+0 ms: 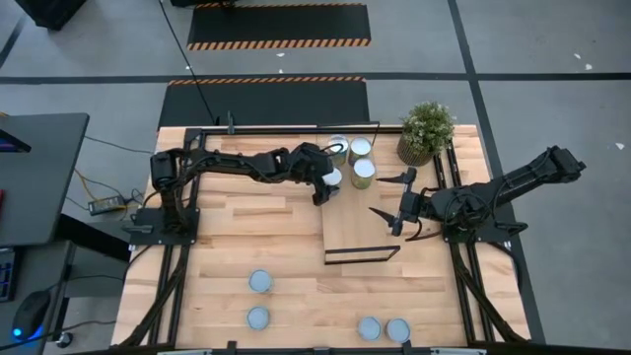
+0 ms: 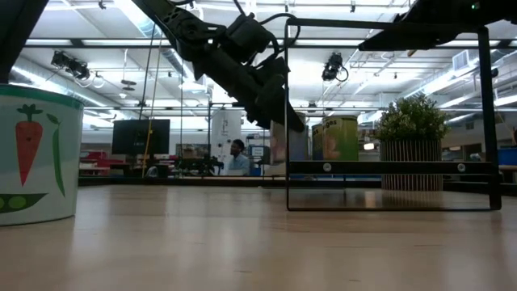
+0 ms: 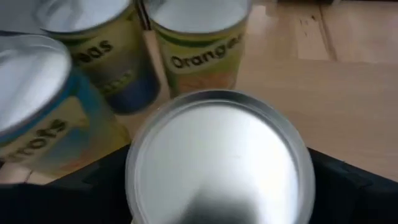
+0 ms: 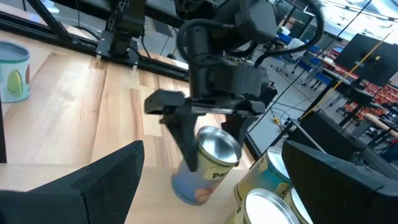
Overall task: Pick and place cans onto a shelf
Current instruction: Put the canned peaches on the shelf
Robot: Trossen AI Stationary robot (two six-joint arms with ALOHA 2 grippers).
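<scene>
Cans (image 1: pixel 259 282) waiting loose at the near table edge, four in all, well apart from the shelf (image 1: pixel 347 222). Farther right, left gripper (image 1: pixel 328 183) clamped on a tilted can (image 4: pixel 208 163) at the shelf's far-left corner, just beside three cans (image 1: pixel 361 150) already standing there — the risk: with so little gap, could knock a neighbour over or set this one down tilted. Right gripper (image 1: pixel 396 207) spread wide, holding nothing, hovering by the shelf's right edge — clear of the work.

Silver-topped cans (image 3: pixel 217 162) wear yellow-green labels; the near can (image 2: pixel 36 153) shows an orange carrot.
</scene>
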